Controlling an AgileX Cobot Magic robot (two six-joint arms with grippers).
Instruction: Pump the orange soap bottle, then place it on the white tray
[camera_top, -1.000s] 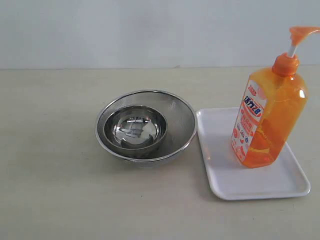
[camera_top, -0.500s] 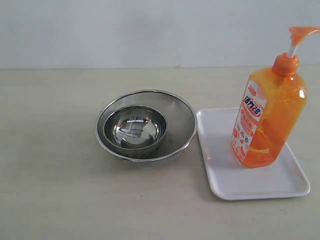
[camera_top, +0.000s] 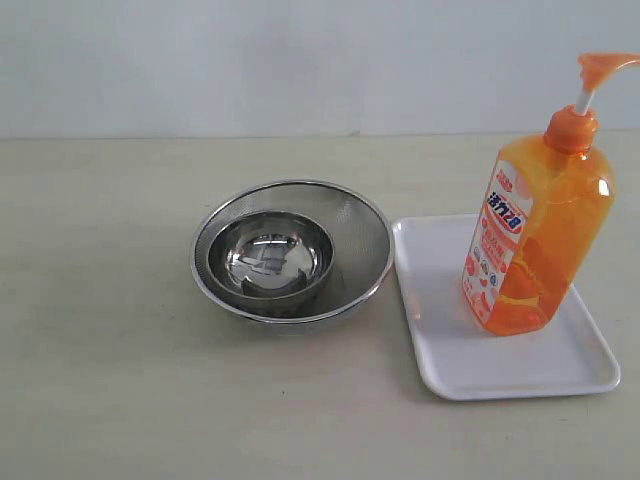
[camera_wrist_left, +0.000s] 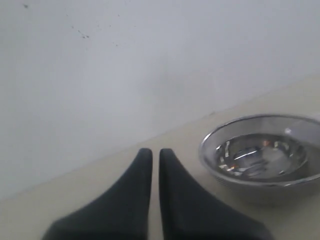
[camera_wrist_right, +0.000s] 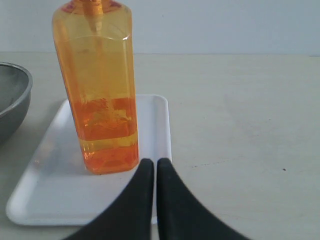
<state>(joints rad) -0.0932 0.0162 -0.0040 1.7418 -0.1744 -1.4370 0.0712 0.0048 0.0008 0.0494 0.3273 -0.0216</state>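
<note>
The orange soap bottle (camera_top: 535, 240) stands upright on the white tray (camera_top: 450, 350) at the right of the table, pump head up on its white stem. The right wrist view shows the same bottle (camera_wrist_right: 100, 90) on the tray (camera_wrist_right: 50, 190), just beyond my right gripper (camera_wrist_right: 155, 162), which is shut with nothing held and apart from the bottle. My left gripper (camera_wrist_left: 151, 151) is also shut and empty, hanging over bare table to one side of the bowls. Neither gripper appears in the exterior view.
Two nested round steel bowls (camera_top: 290, 250) sit just left of the tray, also seen as steel bowls (camera_wrist_left: 260, 155) in the left wrist view. A pale wall backs the beige table (camera_top: 100, 350).
</note>
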